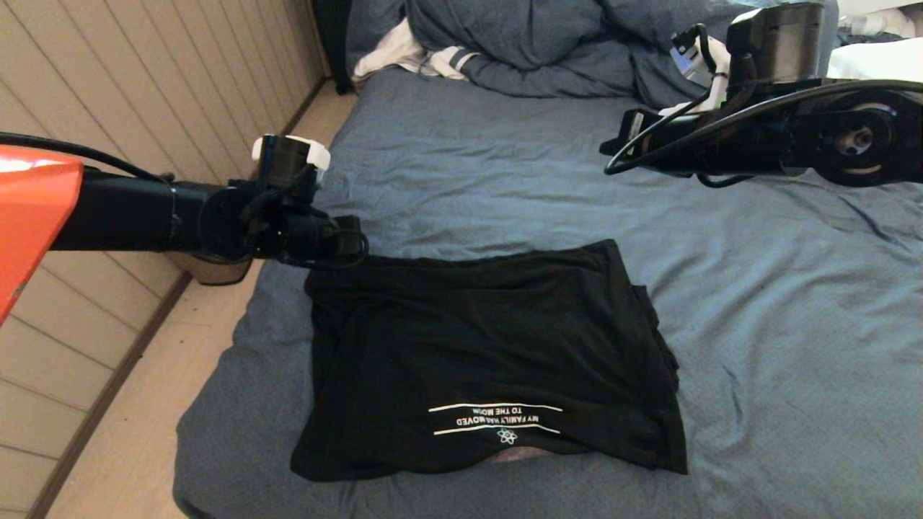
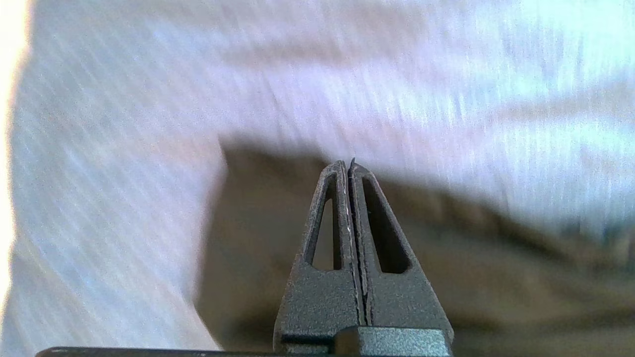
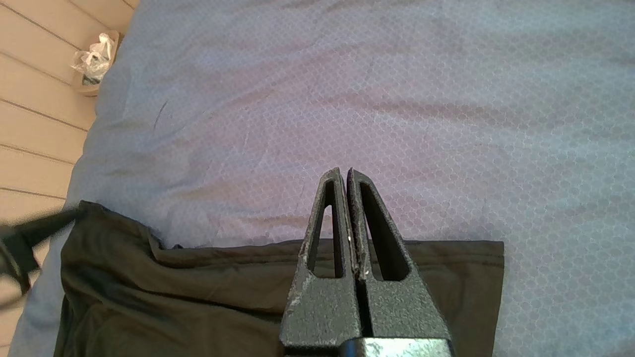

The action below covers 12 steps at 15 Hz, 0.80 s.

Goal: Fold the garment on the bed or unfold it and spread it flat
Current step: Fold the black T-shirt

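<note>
The black T-shirt (image 1: pixel 497 346) lies folded into a rough rectangle on the bed (image 1: pixel 779 303), near its left edge. Upside-down white lettering shows by its near hem. The slate-blue sheet (image 1: pixel 793 375) beneath is wrinkled.

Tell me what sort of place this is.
Most likely a bedroom: a wide bed with a slate-blue sheet, a bunched blue duvet at its far end, and pale plank flooring alongside. A black T-shirt lies on it.
</note>
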{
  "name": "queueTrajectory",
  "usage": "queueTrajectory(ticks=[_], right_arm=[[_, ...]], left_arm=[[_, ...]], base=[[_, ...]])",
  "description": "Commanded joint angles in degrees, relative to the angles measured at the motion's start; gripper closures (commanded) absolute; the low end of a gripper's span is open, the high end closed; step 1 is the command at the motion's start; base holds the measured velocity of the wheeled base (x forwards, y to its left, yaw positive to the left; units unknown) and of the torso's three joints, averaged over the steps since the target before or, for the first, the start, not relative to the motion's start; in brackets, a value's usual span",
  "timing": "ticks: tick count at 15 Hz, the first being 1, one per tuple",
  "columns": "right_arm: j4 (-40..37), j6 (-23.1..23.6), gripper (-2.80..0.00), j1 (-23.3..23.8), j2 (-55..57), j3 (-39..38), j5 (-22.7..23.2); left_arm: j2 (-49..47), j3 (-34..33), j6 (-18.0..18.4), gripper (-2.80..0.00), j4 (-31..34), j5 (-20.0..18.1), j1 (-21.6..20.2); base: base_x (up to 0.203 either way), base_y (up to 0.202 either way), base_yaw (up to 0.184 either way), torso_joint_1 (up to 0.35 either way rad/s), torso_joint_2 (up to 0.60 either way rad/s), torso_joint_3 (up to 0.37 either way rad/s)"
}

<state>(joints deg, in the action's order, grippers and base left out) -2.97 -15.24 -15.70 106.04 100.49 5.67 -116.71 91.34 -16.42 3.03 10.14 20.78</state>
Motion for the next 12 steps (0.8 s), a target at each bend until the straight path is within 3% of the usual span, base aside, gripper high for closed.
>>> queueTrajectory(ticks=[1, 4, 6, 8, 11, 12], right_arm=[[-0.06, 0.03, 0.0, 0.06, 0.28, -0.2, 0.2], [-4.05, 0.2, 0.0, 1.0, 1.42, 1.09, 0.75], [-13.58, 0.27, 0.0, 2.3, 2.6, 5.13, 0.89], [-22.95, 0.22, 0.0, 5.28, 3.22, 7.03, 2.91], [-33.74, 1.51, 0.0, 9.39, 3.64, 7.74, 11.26], [-35.6, 4.46, -2.8, 10.21, 3.89, 7.21, 12.05]], left_arm=[[-1.75, 6.07, -0.17, 0.0, 2.61, 0.11, -1.08], [3.17, 9.96, -2.11, 0.0, 13.54, -0.67, -1.87], [8.71, 7.49, -4.33, 0.0, 17.24, -2.77, -2.01], [15.77, 2.65, -5.24, 0.0, 20.78, -7.69, -2.54], [25.94, -10.04, -5.58, 0.0, 23.54, -17.53, -4.79], [27.99, -14.35, -5.67, 0.0, 23.71, -20.99, -5.72]], base=[[0.0, 0.0, 0.0, 0.0, 0.0, 0.0], [0.0, 0.0, 0.0, 0.0, 0.0, 0.0], [0.0, 0.0, 0.0, 0.0, 0.0, 0.0], [0.0, 0.0, 0.0, 0.0, 0.0, 0.0], [0.0, 0.0, 0.0, 0.0, 0.0, 0.0], [0.0, 0.0, 0.0, 0.0, 0.0, 0.0]])
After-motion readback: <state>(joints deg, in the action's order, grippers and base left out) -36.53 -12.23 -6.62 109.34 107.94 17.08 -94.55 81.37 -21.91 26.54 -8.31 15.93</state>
